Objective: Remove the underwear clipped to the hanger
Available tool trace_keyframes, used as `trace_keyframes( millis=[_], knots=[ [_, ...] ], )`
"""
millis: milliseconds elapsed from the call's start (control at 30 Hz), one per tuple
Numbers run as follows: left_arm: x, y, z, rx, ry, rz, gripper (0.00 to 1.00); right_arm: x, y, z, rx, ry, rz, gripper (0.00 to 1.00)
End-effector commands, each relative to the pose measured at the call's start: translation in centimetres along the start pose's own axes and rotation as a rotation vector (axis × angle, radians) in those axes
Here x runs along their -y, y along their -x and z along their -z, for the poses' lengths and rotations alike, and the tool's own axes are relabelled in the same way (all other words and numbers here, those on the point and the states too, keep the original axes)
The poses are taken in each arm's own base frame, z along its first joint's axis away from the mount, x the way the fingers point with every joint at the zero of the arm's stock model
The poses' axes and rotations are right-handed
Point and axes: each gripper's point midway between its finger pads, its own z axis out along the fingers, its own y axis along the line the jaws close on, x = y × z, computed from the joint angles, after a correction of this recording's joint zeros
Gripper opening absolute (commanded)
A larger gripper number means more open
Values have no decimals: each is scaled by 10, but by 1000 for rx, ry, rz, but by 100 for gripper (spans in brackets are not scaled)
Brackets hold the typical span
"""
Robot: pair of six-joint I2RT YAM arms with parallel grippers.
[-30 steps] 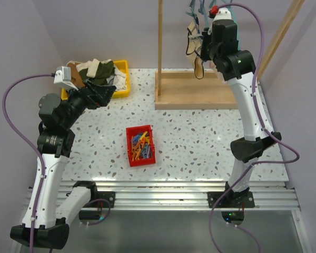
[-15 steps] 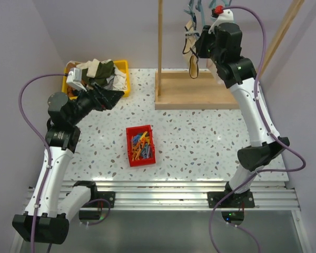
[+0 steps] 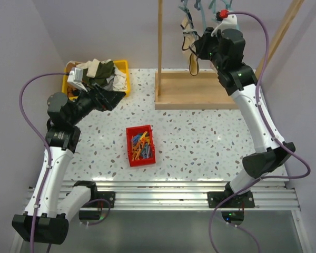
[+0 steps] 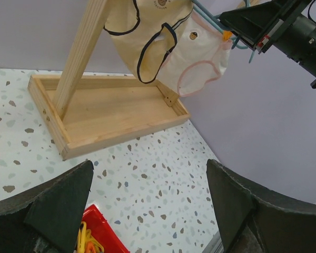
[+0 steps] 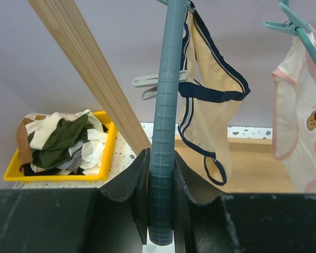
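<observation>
Top view: beige brief [image 3: 189, 39] hangs just left of right fingers [image 3: 203, 48]; second brief not made out. Left fingers [image 3: 102, 97] over bench [image 3: 200, 137].
Left wrist: left fingers spread, empty. Two briefs high beyond them, beige beside pink-edged white brief [image 4: 197, 58], tops cut off.
Right wrist: right fingers clenched on teal hanger bar [image 5: 166, 105]. Beige brief right of bar; white one cropped at edge.

Beige brief [image 4: 147, 26] with black-trimmed edges hangs limp from the teal hanger [image 5: 163, 105], a small print near its top, leg openings drooping above the wooden stand [image 4: 121, 113]. White brief [image 4: 200, 58] with pale pink trim and a small print on the front hangs just beside it, an orange clip [image 4: 227, 36] at its upper corner. The two overlap in the left wrist view, but the right wrist view shows a gap between them.
</observation>
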Motion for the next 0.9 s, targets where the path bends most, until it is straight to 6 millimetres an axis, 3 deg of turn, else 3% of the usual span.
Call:
trace_keyframes(
  millis=[0, 133, 300, 333, 367, 433, 500, 633, 833, 867],
  knots=[
    [16, 10, 0, 21, -63, -53, 91, -30, 96, 39, 287, 136, -45, 0],
    [16, 10, -1, 17, -64, -45, 91, -31, 94, 44, 261, 137, -38, 0],
    [14, 8, -4, 3, -61, -43, 91, -34, 71, 49, 167, 168, -12, 0],
    [13, 10, -5, -1, -61, -48, 92, -33, 77, 60, 186, 176, -13, 0],
    [10, 4, -5, -30, -48, -35, 92, -32, 66, 59, 171, 174, -13, 0],
    [11, 2, -8, -58, -66, -48, 93, -28, 71, 73, 191, 166, -22, 0],
    [9, 0, -10, -76, -72, -57, 94, -22, 62, 78, 167, 144, -22, 0],
    [22, -1, -10, -95, -150, -92, 98, -12, 53, 91, 131, 106, 3, 0],
    [47, -4, -10, -131, -312, -124, 100, 0, 12, 109, -41, 68, 27, 0],
    [51, -3, -10, -130, -332, -131, 100, 6, -8, 113, -103, 52, 34, 0]
  ],
)
